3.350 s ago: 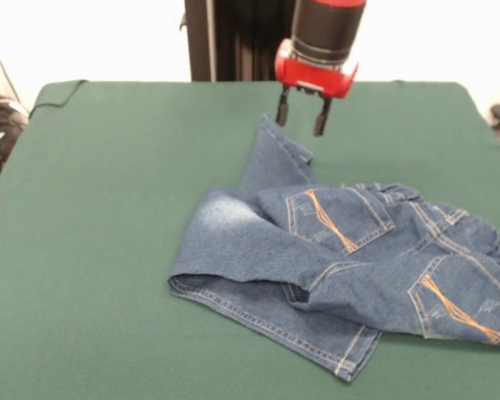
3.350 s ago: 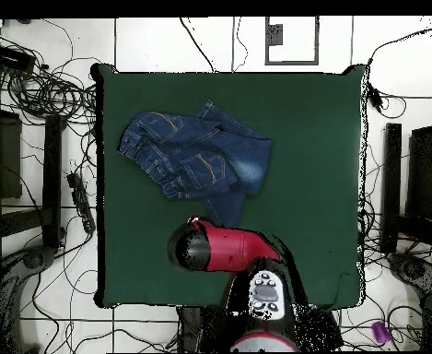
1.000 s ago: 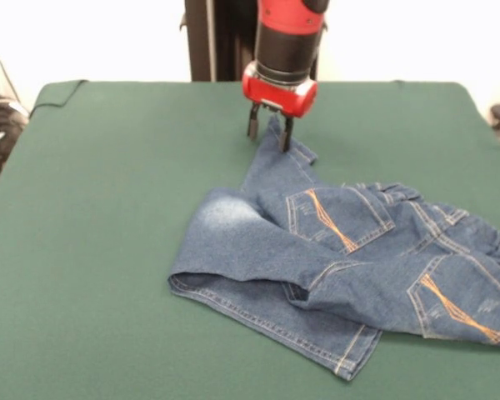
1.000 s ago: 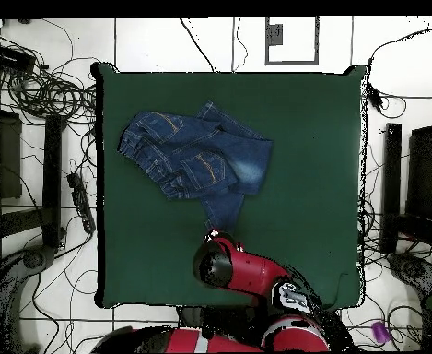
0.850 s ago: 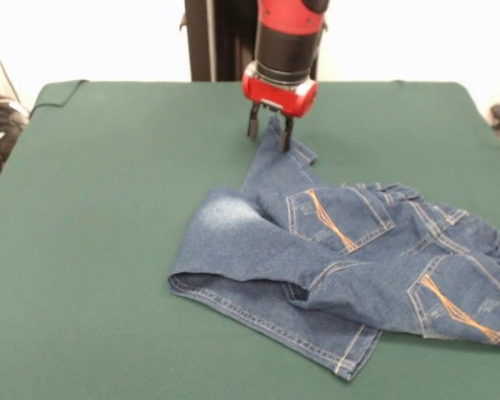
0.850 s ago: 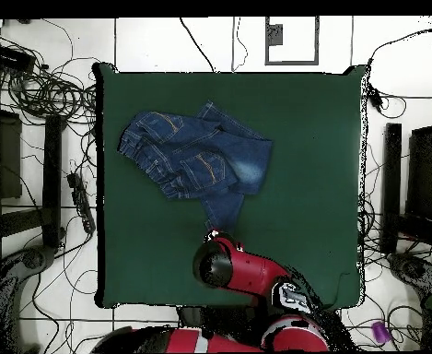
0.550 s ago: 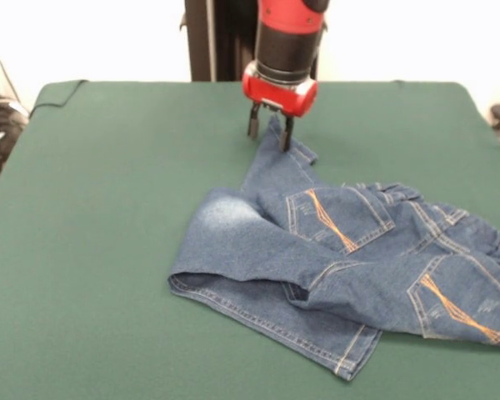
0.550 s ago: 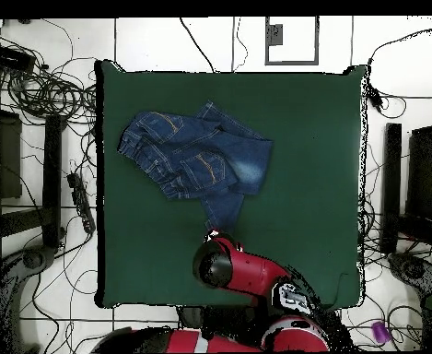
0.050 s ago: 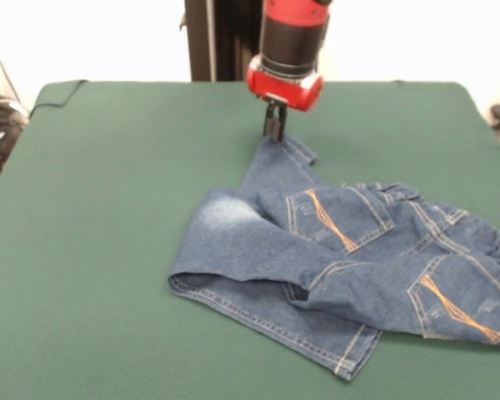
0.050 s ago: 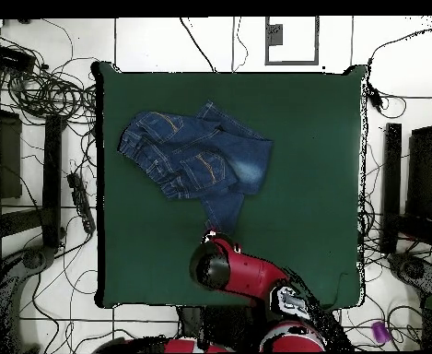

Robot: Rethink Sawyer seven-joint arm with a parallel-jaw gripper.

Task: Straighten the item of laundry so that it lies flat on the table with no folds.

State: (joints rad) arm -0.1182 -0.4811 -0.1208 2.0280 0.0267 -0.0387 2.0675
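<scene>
The jeans (image 9: 342, 267) lay crumpled on the table (image 9: 108, 217), toward the right half in the front view, with part of the fabric running off the picture's right edge. They were far from flat: one leg was folded across the front, its hemmed cuff (image 9: 350, 354) lying near the table's front edge, and a faded whitish patch (image 9: 225, 208) showed on the fold at the left. Two back pockets with tan stitching faced up, one near the middle (image 9: 337, 218) and one further right (image 9: 458, 304). The other leg ran back and narrowed to a cuff end (image 9: 283, 152) pointing toward the far side of the table.

The gripper (image 9: 273, 127) stood upright right at that far cuff end. Its fingers (image 9: 274, 122) were drawn close together into a narrow dark pair, their tips meeting the tip of the denim at the cuff's left corner, so they appeared pinched onto the cloth there. The rest of the jeans lay in front of and to the right of the fingers, with nothing else of the garment lifted.

From overhead, the jeans (image 10: 196, 157) sat in the upper left part of the table (image 10: 311, 184), with the narrow leg end (image 10: 216, 224) reaching down to the red arm (image 10: 242, 267), which hid the fingers in that view.
</scene>
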